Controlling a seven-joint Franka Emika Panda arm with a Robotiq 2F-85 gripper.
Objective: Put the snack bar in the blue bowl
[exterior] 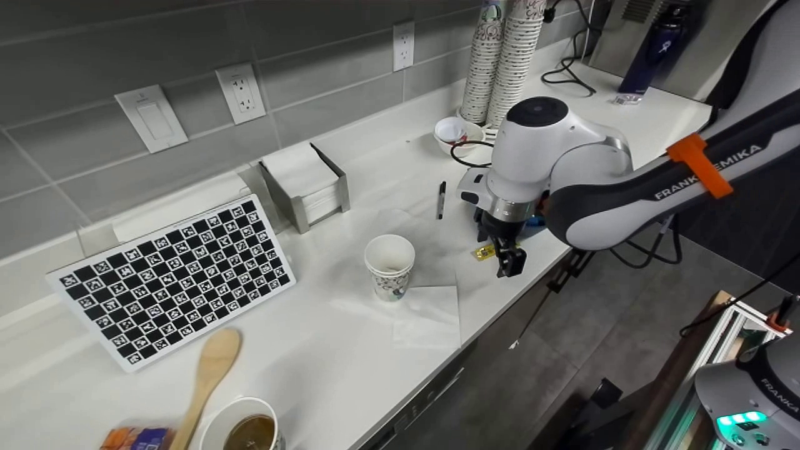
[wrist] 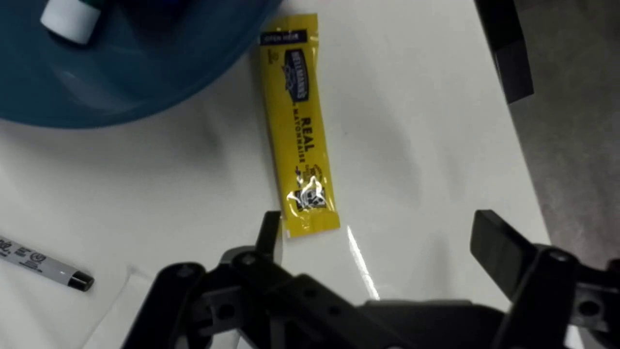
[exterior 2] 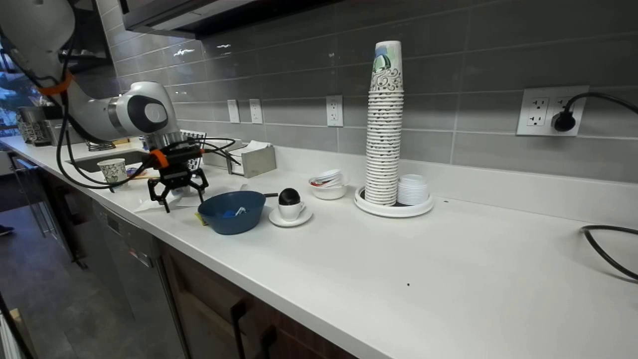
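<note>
The snack bar is a yellow packet (wrist: 302,140) with mayonnaise lettering, lying flat on the white counter. It also shows in an exterior view (exterior: 483,252), and only a corner shows in an exterior view (exterior 2: 200,218). The blue bowl (exterior 2: 237,224) stands beside it; the packet's far end lies close to the rim (wrist: 145,109) in the wrist view. The bowl holds a white-capped item and something blue. My gripper (wrist: 378,235) is open and empty above the counter. Its left finger appears near the packet's near end, and its right finger is over bare counter. In an exterior view the arm hides most of the bowl.
A marker pen (wrist: 38,261) lies left of the packet. A white cup (exterior 2: 290,212) with a black round thing stands on a saucer near the bowl. A paper cup (exterior: 389,269) stands on napkins. Tall paper cup stacks (exterior 2: 385,144) stand farther off. The counter edge (wrist: 513,135) is close.
</note>
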